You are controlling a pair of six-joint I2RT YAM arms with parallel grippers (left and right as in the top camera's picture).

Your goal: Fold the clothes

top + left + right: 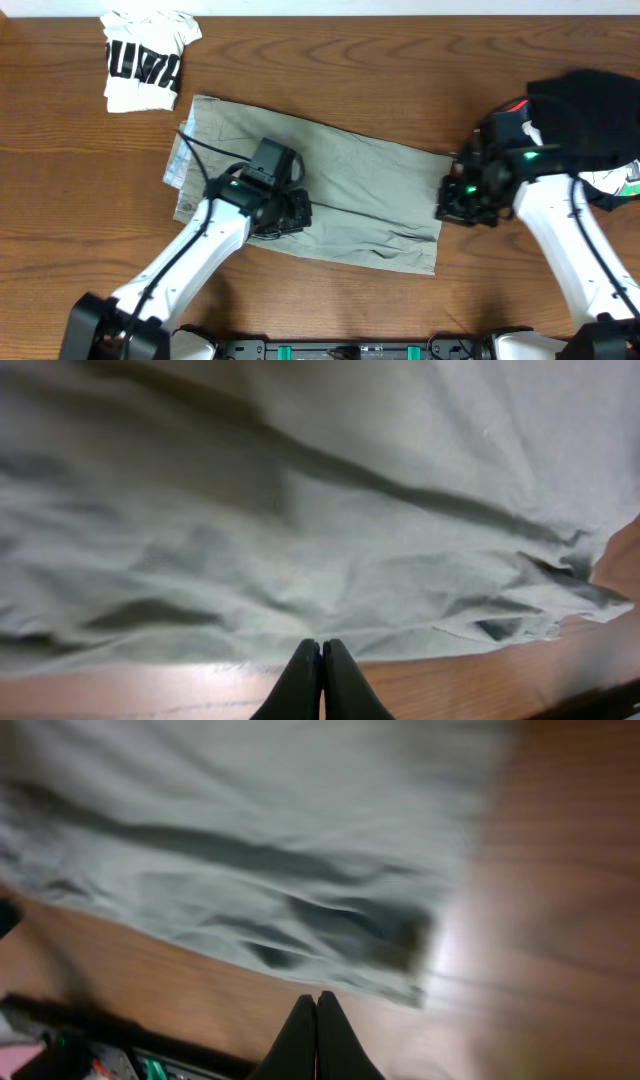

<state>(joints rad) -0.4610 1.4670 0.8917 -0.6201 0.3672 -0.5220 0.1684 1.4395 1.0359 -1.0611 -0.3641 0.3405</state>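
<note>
The clothes, a pale khaki pair of shorts (350,190), lie spread flat and slightly wrinkled across the middle of the table. My left gripper (288,215) hovers over their near edge, left of centre. In the left wrist view its fingers (321,652) are pressed together with nothing between them, just at the cloth's edge (300,540). My right gripper (452,205) sits just off the shorts' right end. It is also shut and empty (317,1005) over bare wood, beside the hem (300,890).
A folded white tee with black print (145,60) lies at the back left corner. A dark pile of garments (590,95) sits at the right behind my right arm. Brown wooden table (400,60) surrounds the shorts.
</note>
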